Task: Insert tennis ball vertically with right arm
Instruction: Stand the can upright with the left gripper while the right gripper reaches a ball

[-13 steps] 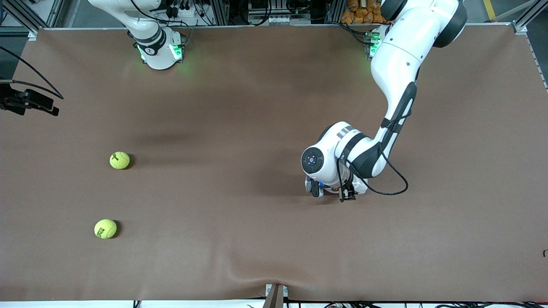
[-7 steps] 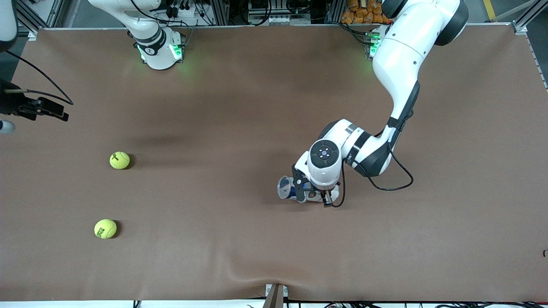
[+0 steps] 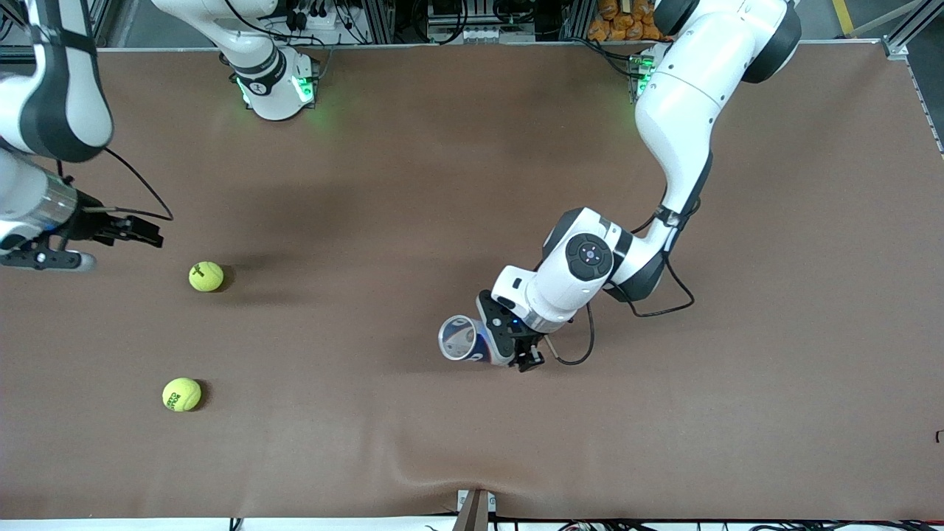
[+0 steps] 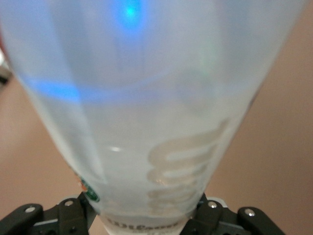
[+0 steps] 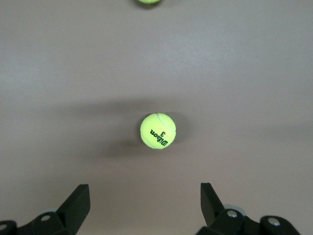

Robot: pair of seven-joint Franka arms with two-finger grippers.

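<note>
Two yellow tennis balls lie toward the right arm's end of the table, one (image 3: pixel 206 276) farther from the front camera than the other (image 3: pixel 181 394). My right gripper (image 3: pixel 151 236) hangs open and empty over the table beside the farther ball. In the right wrist view that ball (image 5: pixel 158 130) sits ahead of the right gripper (image 5: pixel 144 187), apart from it. My left gripper (image 3: pixel 509 343) is shut on a clear plastic can (image 3: pixel 463 339). The can is tilted, with its open mouth toward the right arm's end. It fills the left wrist view (image 4: pixel 161 122) above the left gripper (image 4: pixel 146 220).
The brown table cover (image 3: pixel 369 184) has a small wrinkle at its front edge (image 3: pixel 435 476). A metal bracket (image 3: pixel 474 509) sits at that edge. The second ball (image 5: pixel 149 1) shows at the rim of the right wrist view.
My right arm has swung in over the table toward the farther ball. My left arm has turned and carried the can toward the right arm's end, so its mouth now shows.
</note>
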